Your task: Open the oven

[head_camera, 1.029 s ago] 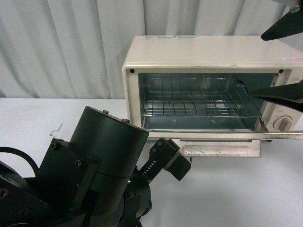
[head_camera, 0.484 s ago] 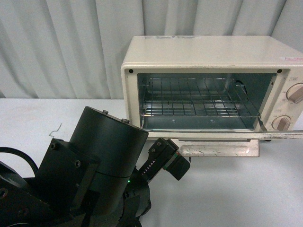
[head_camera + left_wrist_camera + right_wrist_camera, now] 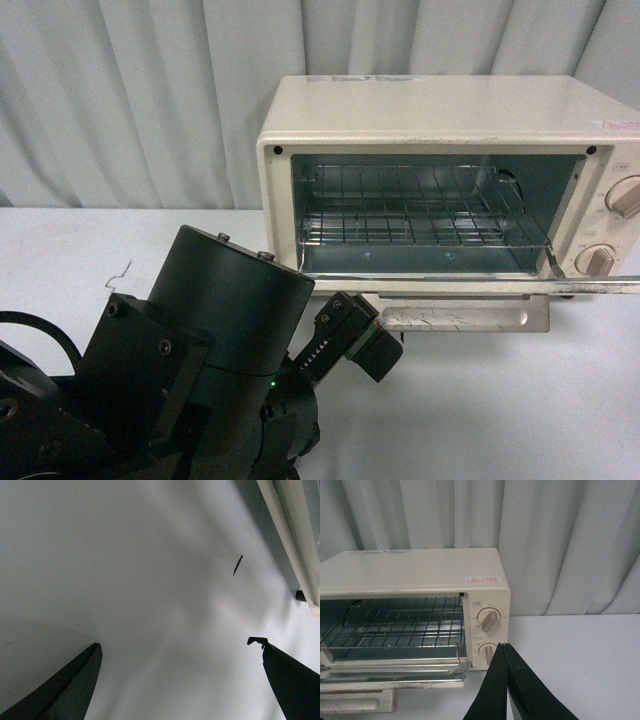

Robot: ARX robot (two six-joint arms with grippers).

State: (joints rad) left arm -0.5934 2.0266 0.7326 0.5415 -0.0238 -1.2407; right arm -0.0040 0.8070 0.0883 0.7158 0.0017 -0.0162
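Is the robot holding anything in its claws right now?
Nothing. The left gripper is open over the table; the right gripper is shut, empty, clear of the oven.

Cream oven (image 3: 440, 130), door down, rack visible

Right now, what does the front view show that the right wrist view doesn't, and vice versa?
Front only: the left arm low in the foreground, the left inner wall of the oven, and a thin bent scrap on the table. Right wrist only: the right end effector, fingers closed together, and bare table beyond the oven's knob side. Both: the oven with its door lying open, wire rack, two knobs, and curtain.
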